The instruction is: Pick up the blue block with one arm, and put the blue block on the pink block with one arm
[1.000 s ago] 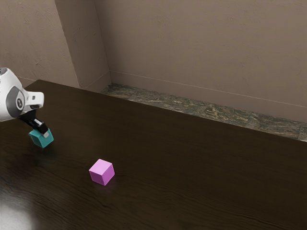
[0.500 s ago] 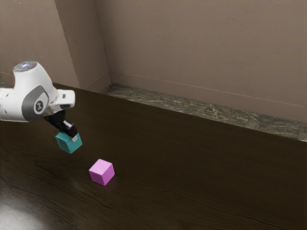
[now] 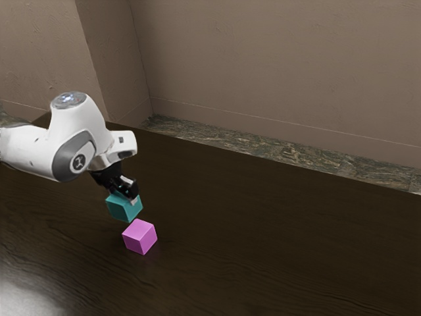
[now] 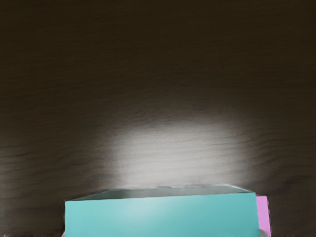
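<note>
The blue block is held pinched in the gripper just above the pink block, slightly toward the exterior view's left; centring, then lowering, is judged needed.

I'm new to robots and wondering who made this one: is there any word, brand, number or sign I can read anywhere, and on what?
No text can be read.
Small dark mark on the white robot arm's grey round joint cap: too small to read.
The blue-green cube held in the black two-finger gripper, the pink cube and the dark wooden table carry no writing.
</note>
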Motion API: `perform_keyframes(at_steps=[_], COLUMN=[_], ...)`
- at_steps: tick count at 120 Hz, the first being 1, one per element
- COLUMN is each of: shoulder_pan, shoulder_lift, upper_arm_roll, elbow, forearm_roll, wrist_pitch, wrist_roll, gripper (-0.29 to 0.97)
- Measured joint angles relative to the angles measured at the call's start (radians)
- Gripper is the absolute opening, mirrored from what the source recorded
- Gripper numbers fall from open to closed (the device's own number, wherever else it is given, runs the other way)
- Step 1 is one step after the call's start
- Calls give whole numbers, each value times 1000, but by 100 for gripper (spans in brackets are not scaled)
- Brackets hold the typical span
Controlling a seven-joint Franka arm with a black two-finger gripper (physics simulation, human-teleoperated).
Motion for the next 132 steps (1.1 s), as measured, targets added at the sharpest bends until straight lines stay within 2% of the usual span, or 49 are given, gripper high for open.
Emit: perform_keyframes(at_steps=[32,73,94,118,132], shoulder_pan=[-1,-3,-10,-11,-19], shoulder_lift=[-35,-1,0,-2,-1], upper_arm_roll=[-69,-75,-75,-65,-42], elbow=[-52,-44,-37,-26,115], forearm_roll=[1,21,21,20,20], wrist_pitch=[-11,-19,-21,-26,-115], wrist_roll=[-122,-205,-220,-230,-234], gripper=[29,35,53,62,64])
